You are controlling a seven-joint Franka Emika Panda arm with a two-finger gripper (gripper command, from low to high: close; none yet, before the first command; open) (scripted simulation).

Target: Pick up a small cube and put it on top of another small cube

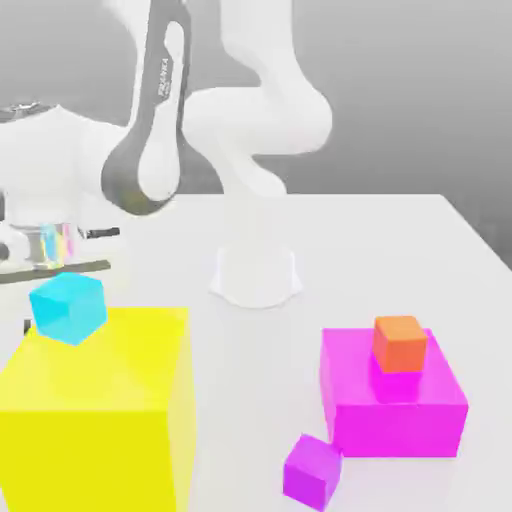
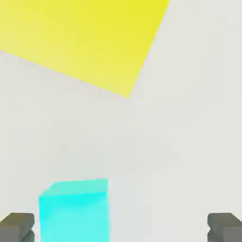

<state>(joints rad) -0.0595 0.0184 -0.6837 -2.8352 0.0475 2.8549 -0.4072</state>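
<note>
Cyan is the colour of the one small cube [image 2: 74, 210] lying between my spread fingers [image 2: 17, 226], which stand wide and grip nothing; in the exterior view another cyan cube sits at the far corner of the big yellow block [image 1: 95, 410]. I count four small cubes (two cyan, orange [image 1: 399, 343], purple [image 1: 312, 470]) and two big blocks, the orange one resting on the magenta block [image 1: 395, 410]. White table [image 1: 400, 250], grey backdrop behind.
</note>
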